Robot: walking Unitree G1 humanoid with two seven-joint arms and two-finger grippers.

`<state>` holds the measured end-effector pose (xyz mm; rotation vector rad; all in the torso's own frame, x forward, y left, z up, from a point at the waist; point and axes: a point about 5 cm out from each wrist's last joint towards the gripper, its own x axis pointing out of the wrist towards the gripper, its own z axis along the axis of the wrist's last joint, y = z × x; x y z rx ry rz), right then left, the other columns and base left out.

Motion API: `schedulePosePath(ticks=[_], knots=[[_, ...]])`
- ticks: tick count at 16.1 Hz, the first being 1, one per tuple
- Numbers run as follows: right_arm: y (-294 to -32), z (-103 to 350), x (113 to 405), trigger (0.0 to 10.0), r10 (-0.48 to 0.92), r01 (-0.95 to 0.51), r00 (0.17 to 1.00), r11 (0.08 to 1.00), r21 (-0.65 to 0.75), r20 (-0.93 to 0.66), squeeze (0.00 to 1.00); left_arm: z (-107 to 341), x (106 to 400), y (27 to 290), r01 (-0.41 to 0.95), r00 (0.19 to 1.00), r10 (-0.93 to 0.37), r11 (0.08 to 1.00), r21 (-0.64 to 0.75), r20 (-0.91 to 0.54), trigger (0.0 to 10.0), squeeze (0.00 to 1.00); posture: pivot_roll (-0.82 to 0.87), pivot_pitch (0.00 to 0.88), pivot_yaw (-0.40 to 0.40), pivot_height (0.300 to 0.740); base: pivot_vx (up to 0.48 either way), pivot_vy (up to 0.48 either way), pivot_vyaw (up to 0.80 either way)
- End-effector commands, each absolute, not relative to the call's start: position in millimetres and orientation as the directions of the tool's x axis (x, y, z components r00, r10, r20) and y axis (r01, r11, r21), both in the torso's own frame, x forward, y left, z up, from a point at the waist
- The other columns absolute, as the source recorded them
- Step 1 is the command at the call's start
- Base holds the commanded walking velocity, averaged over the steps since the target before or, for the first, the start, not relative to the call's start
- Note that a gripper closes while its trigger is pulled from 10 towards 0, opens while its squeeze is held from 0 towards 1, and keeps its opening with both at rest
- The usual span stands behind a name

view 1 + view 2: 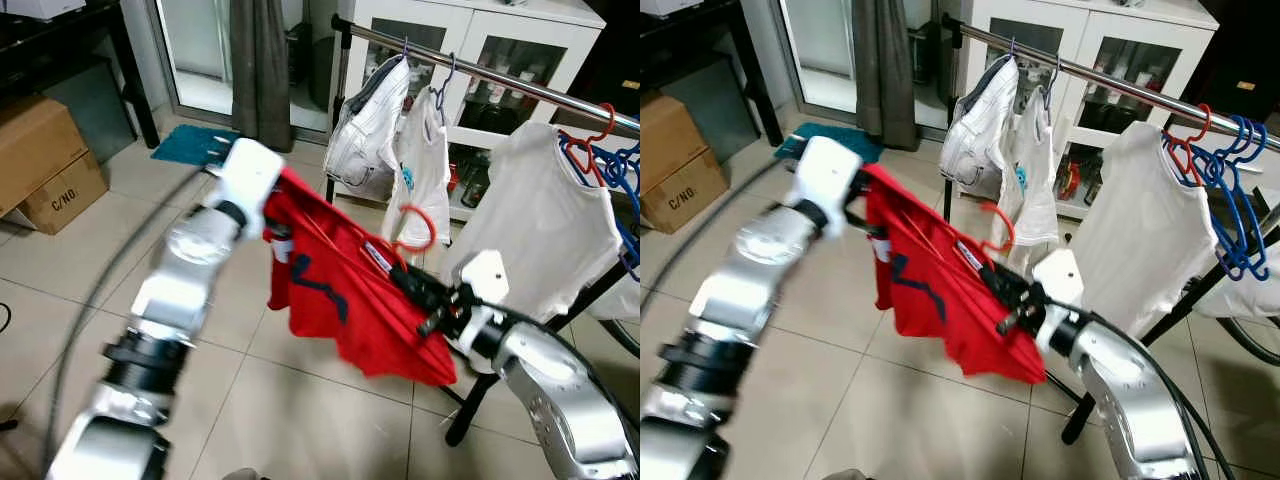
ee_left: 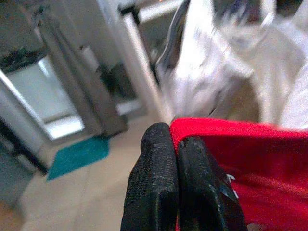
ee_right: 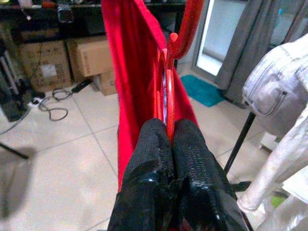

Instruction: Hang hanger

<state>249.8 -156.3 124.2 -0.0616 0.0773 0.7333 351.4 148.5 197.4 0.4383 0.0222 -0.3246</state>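
Two grippers hold a red shirt [image 1: 350, 300] on a red hanger [image 1: 413, 228] before the clothes rail [image 1: 520, 85]. Left gripper [image 2: 178, 144] pinches the shirt's edge; right gripper [image 3: 166, 132], in its wrist view, clamps the hanger directly.

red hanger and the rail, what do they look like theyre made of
Red hanger: probably smooth plastic, a thick rounded hook of even, slightly glossy colour. Rail: looks like polished metal, a silver tube with bright highlights. The left gripper pinches the red shirt, the right one the hanger.
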Motion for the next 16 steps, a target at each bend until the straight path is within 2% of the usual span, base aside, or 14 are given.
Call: schedulePosePath(ticks=[1,3,5,7,8,9,11,12,13,14,16], knots=[[-161.3,125.9,246.9,10.0,0.666,-0.673,0.739,0.737,-0.063,-0.102,0.00,206.5,356.3,163.9,0.269,0.962,-0.264,0.858,0.437,-0.074,0.0,0.00,0.02,0.004,-0.039,0.740,0.000,0.000,0.00],[-163.7,129.6,244.4,10.0,0.676,-0.680,0.733,0.732,-0.051,-0.072,0.00,208.0,360.8,181.2,0.239,0.970,-0.225,0.855,0.461,-0.088,0.0,0.00,0.02,0.006,-0.039,0.740,0.000,0.000,0.00],[-162.0,137.4,236.1,10.0,0.731,-0.732,0.682,0.681,-0.029,-0.027,0.00,202.2,369.4,206.0,0.181,0.983,-0.147,0.878,0.443,-0.110,0.0,0.00,0.02,0.005,-0.043,0.740,0.000,0.000,0.00],[-159.9,139.4,229.9,10.0,0.771,-0.772,0.636,0.636,-0.023,-0.018,0.00,199.4,373.5,216.7,0.150,0.987,-0.112,0.895,0.420,-0.116,0.0,0.00,0.02,0.005,-0.043,0.740,0.000,0.000,0.00],[-160.7,143.6,230.7,10.0,0.761,-0.761,0.649,0.649,0.007,0.019,0.00,197.6,375.9,223.3,0.136,0.988,-0.095,0.910,0.392,-0.122,0.0,0.00,0.01,0.006,-0.044,0.740,0.000,0.000,0.00],[-163.4,149.3,238.2,10.0,0.706,-0.709,0.705,0.704,0.047,0.067,0.00,196.0,376.7,222.7,0.160,0.984,-0.118,0.908,0.388,-0.130,0.0,0.00,0.01,0.005,-0.044,0.740,0.000,0.000,0.00],[-161.2,157.8,248.6,10.0,0.621,-0.636,0.771,0.761,0.127,0.142,0.00,192.0,373.8,199.9,0.284,0.959,-0.252,0.886,0.366,-0.133,0.0,0.00,0.01,0.006,-0.043,0.740,0.000,0.000,0.00],[-151.8,160.8,255.9,10.0,0.559,-0.585,0.810,0.788,0.189,0.176,0.00,185.9,366.8,167.9,0.413,0.910,-0.394,0.844,0.342,-0.126,0.0,0.00,0.01,0.007,-0.045,0.740,0.000,0.000,0.00],[-144.6,162.2,260.3,10.0,0.525,-0.558,0.829,0.803,0.212,0.194,0.00,182.9,361.5,148.9,0.467,0.883,-0.454,0.822,0.326,-0.119,0.0,0.00,0.01,0.007,-0.045,0.740,0.000,0.000,0.00],[-140.1,162.6,261.2,10.0,0.524,-0.560,0.828,0.799,0.220,0.200,0.00,182.1,359.4,140.5,0.489,0.870,-0.479,0.813,0.317,-0.112,0.0,0.00,0.01,0.007,-0.045,0.740,0.000,0.000,0.00],[-118.8,164.7,265.8,10.0,0.516,-0.555,0.831,0.797,0.238,0.210,0.00,180.3,347.2,102.2,0.597,0.794,-0.601,0.742,0.306,-0.091,0.0,0.00,0.01,0.005,-0.046,0.740,0.000,0.000,0.00]])
